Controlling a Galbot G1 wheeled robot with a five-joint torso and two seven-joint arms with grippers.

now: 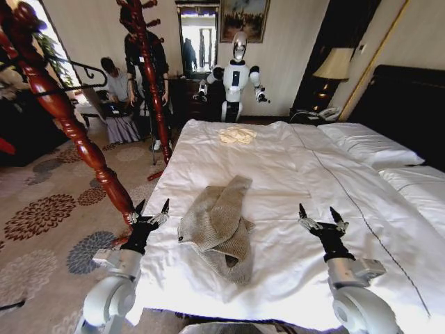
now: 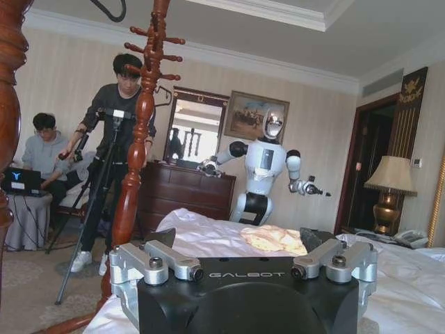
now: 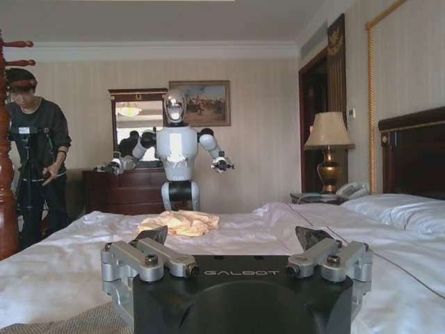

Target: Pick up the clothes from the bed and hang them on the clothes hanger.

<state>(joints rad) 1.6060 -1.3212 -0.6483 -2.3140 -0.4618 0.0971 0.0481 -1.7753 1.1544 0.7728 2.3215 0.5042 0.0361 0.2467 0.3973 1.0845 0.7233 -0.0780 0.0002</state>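
Note:
The clothes, a grey-beige ribbed cardigan [image 1: 219,228], lie crumpled on the near half of the bed [image 1: 292,174], which has a white duvet. My left gripper [image 1: 153,206] hovers open at the bed's left edge, just left of the cardigan. My right gripper [image 1: 317,210] stands open over the duvet to the cardigan's right. Both are apart from it and hold nothing. A corner of the knit [image 3: 62,321] shows below the right gripper [image 3: 233,238]. A thin black curved bar [image 1: 87,67], possibly the clothes hanger, hangs by the near wooden post.
A red-brown turned coat stand [image 1: 73,136] rises close to my left arm, a second post [image 1: 149,76] behind it. A cream garment [image 1: 237,135] lies at the bed's far end before another robot [image 1: 238,73]. Pillows [image 1: 368,145] and a dark headboard [image 1: 410,104] are on the right.

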